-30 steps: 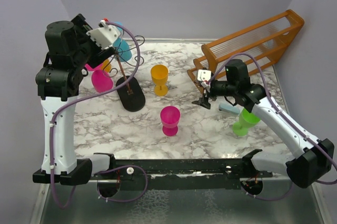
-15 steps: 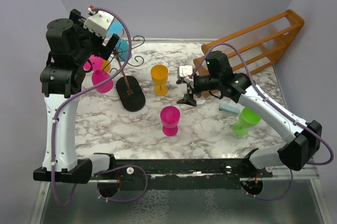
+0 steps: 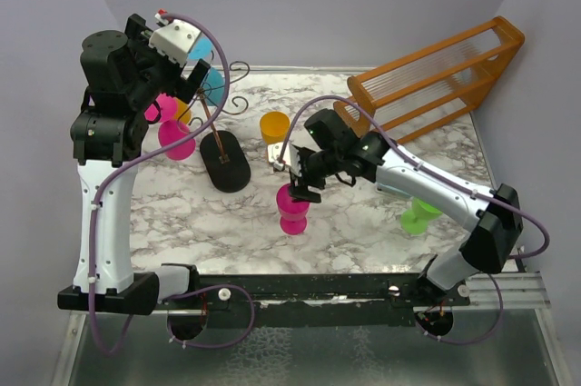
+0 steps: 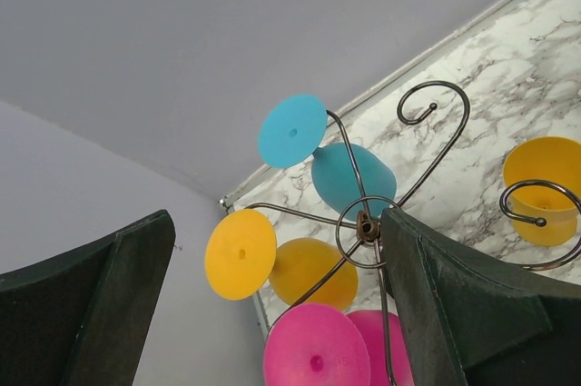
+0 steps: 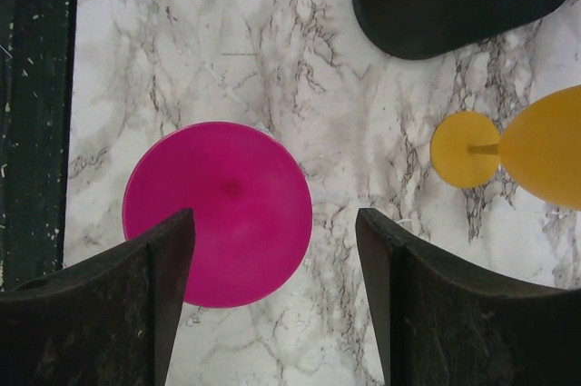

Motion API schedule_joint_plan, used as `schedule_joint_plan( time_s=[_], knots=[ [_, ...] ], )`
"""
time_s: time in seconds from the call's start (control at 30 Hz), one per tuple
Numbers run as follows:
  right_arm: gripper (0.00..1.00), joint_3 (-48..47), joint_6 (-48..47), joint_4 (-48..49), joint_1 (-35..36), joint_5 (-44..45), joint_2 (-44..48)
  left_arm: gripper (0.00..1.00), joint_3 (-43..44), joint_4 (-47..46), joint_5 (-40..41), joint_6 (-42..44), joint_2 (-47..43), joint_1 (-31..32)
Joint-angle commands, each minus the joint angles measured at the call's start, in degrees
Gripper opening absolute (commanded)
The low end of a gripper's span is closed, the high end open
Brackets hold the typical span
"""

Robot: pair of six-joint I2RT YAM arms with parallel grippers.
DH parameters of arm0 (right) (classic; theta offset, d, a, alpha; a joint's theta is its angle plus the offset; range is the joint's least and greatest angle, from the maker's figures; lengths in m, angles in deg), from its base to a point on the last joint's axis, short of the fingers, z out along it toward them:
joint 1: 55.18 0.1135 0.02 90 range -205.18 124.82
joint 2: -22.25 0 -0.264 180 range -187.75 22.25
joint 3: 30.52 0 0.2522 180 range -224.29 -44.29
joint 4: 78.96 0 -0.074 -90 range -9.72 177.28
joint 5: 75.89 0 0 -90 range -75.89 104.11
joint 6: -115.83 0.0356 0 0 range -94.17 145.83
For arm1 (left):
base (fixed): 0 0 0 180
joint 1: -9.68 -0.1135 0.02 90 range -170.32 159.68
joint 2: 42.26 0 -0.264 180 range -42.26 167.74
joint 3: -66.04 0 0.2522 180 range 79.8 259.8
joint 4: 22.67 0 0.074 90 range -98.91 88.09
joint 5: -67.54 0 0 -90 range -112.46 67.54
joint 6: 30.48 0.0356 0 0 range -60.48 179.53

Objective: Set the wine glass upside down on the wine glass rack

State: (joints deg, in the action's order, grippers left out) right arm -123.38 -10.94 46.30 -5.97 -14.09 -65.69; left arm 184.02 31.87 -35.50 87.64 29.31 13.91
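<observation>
The wine glass rack (image 3: pixel 225 161) is a dark wire stand with a black oval base, at the back left. A blue, a yellow and a pink glass hang on it upside down. In the left wrist view its hub (image 4: pixel 367 227) shows among the blue (image 4: pixel 292 130), yellow (image 4: pixel 240 253) and pink (image 4: pixel 316 357) glass feet. My left gripper (image 3: pixel 195 77) is open and empty just above the hooks; it shows likewise in its wrist view (image 4: pixel 280 222). A magenta wine glass (image 3: pixel 293 207) stands mid-table. My right gripper (image 3: pixel 298 182) hovers over it, open and empty. From above, the glass (image 5: pixel 218 202) lies roughly under the gap between the jaws (image 5: pixel 272 222).
A yellow glass (image 3: pixel 274 132) stands behind the magenta one and shows in the right wrist view (image 5: pixel 545 145). A green glass (image 3: pixel 419 215) lies under the right arm. A large orange wooden slatted rack (image 3: pixel 427 77) leans at the back right. The black base (image 5: pixel 463 0) is close by.
My right arm has swung left from beside the wooden rack to over the magenta glass. My left gripper has lifted and turned slightly above the wire rack.
</observation>
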Motion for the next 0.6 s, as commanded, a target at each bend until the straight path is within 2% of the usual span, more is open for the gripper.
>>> schedule_joint_plan(
  time_s=[0.0, 0.17, 0.43, 0.57],
  knots=[
    [0.7, -3.1, 0.6, -3.6, 1.8, 7.3, -2.8, 0.99, -0.1, -0.8, 1.6, 2.2, -0.8, -0.3],
    [0.62, -5.4, 1.6, -4.7, 2.7, 9.6, -6.0, 0.99, -0.2, -0.2, 1.2, 3.1, -0.8, -0.3],
    [0.35, -7.7, 1.3, -7.5, 3.0, 9.3, -9.3, 0.99, -1.6, 0.2, 2.2, 3.6, -0.5, -0.3],
    [0.24, -8.1, 1.2, -7.6, 3.0, 9.3, -9.8, 0.99, -2.8, 0.1, 3.3, 3.9, -0.1, -0.3]
  ],
)
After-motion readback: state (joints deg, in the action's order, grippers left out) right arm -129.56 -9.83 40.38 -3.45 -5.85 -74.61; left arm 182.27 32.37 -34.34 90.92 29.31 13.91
